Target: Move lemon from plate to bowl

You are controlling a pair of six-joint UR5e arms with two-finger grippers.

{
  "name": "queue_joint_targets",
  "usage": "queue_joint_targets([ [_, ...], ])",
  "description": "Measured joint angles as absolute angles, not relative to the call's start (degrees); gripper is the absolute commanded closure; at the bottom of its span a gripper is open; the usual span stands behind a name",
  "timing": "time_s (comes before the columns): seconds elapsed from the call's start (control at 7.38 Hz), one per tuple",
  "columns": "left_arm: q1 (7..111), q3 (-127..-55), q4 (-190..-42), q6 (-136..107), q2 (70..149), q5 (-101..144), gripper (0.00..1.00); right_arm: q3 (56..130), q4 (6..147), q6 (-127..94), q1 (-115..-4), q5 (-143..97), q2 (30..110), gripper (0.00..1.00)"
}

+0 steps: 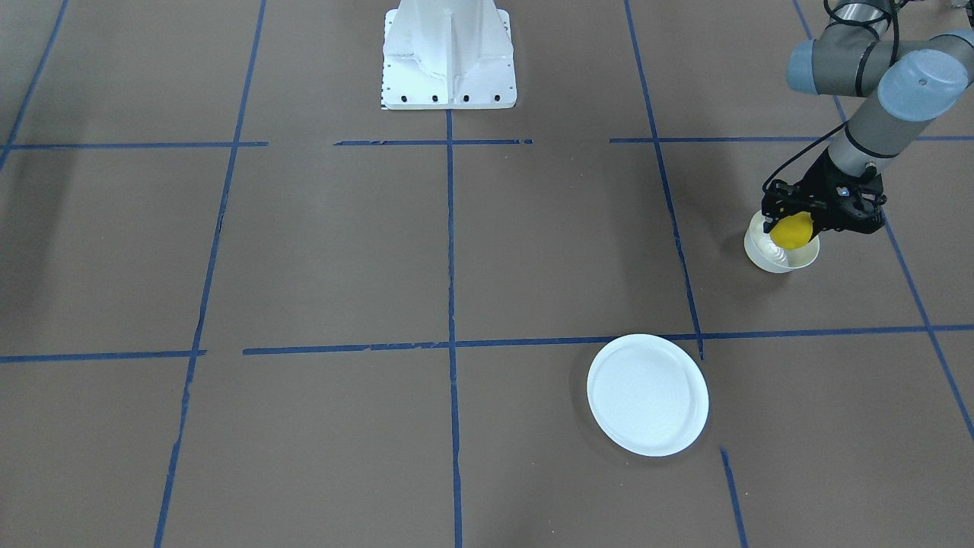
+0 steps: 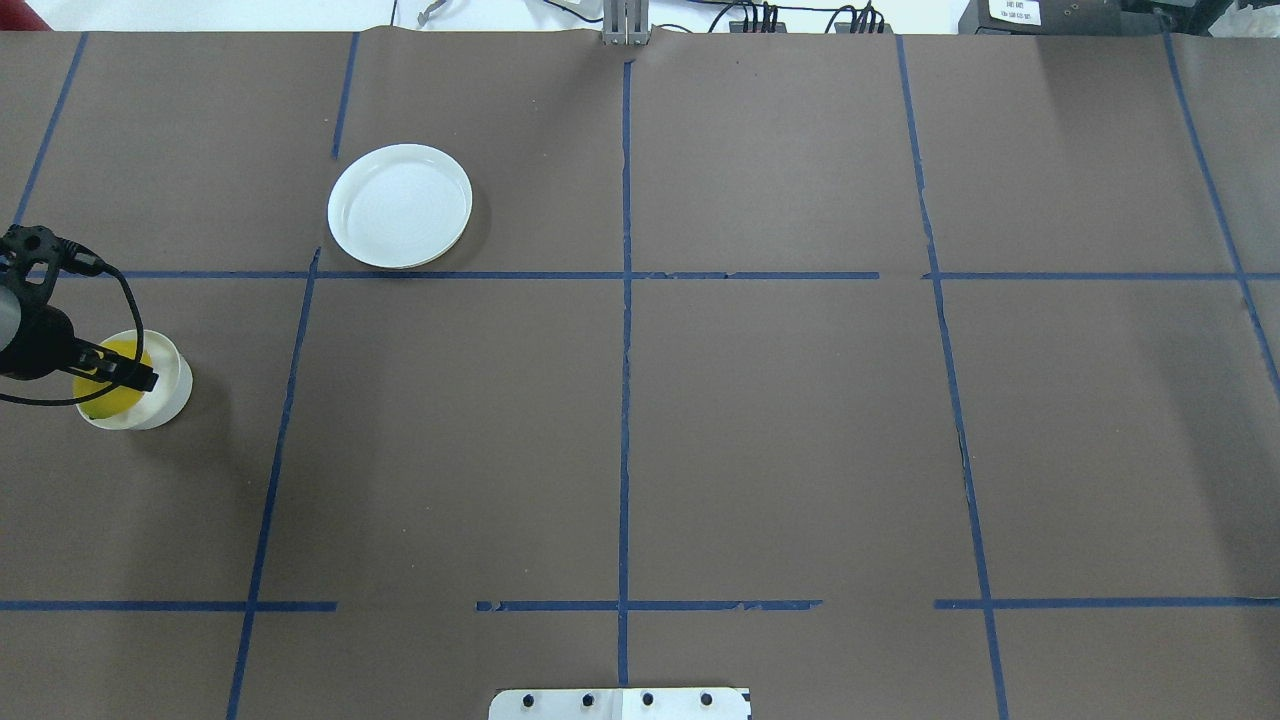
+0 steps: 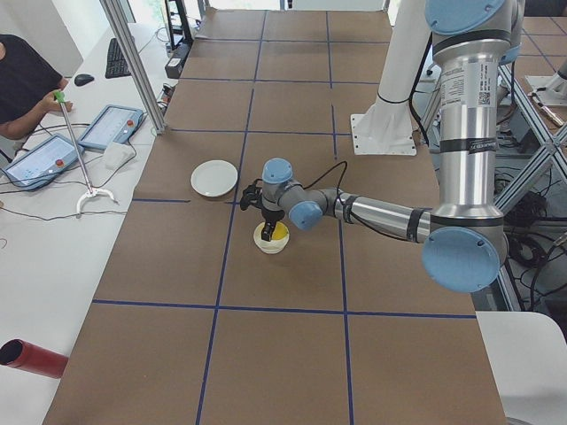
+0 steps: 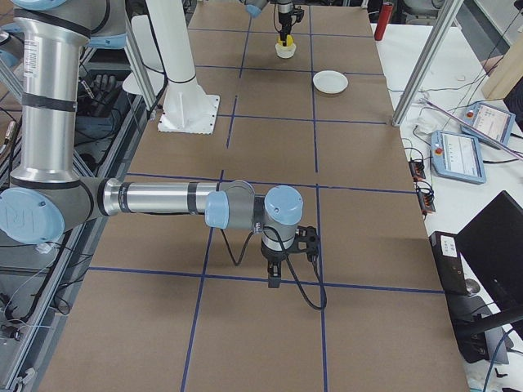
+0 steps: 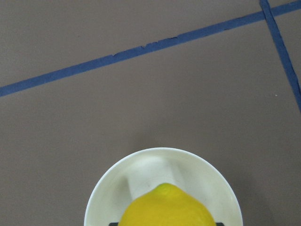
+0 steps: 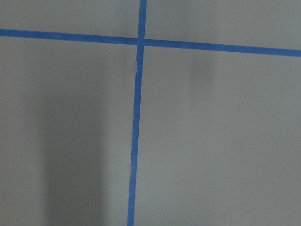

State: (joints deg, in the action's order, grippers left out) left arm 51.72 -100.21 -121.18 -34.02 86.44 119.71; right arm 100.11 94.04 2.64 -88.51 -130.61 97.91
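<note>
The yellow lemon [image 1: 793, 230] is held in my left gripper [image 1: 799, 222], which is shut on it directly over the small white bowl [image 1: 767, 259]. In the left wrist view the lemon [image 5: 167, 209] hangs just above the bowl's inside [image 5: 141, 174]. From overhead the lemon [image 2: 110, 390] sits within the bowl's rim [image 2: 172, 395] under the gripper [image 2: 125, 375]. The flat white plate [image 2: 400, 205] lies empty, apart from the bowl; it also shows in the front view [image 1: 647, 396]. My right gripper [image 4: 274, 279] hovers over bare table, far away; I cannot tell if it is open.
The robot's white base [image 1: 449, 57] stands at the table's middle edge. Blue tape lines [image 2: 625, 350] cross the brown table. A person with tablets [image 3: 49, 159] sits beside the table. A red cylinder [image 3: 27, 359] lies at the left side.
</note>
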Motion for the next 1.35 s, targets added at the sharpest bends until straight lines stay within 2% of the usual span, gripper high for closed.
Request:
queue_joint_targets([
  [0.14, 51.6, -100.0, -121.2, -33.8, 86.7, 119.7, 0.16, 100.1, 94.0, 2.6, -88.5, -130.6, 97.9, 0.0],
  [0.27, 51.6, -99.8, -121.2, -33.7, 87.0, 119.7, 0.01, 100.1, 94.0, 2.6, -88.5, -130.6, 97.9, 0.0],
  [0.81, 53.3, -99.3, -121.1, -31.3, 86.9, 120.2, 0.01, 100.1, 94.0, 2.6, -88.5, -130.6, 97.9, 0.0],
  [1.08, 62.3, -99.0, -120.7, -20.3, 85.1, 122.5, 0.01, 100.1, 94.0, 2.6, -88.5, -130.6, 97.9, 0.0],
  [1.35, 78.4, -95.4, -116.8, -2.7, 83.3, 128.6, 0.01, 100.1, 94.0, 2.6, -88.5, -130.6, 97.9, 0.0],
])
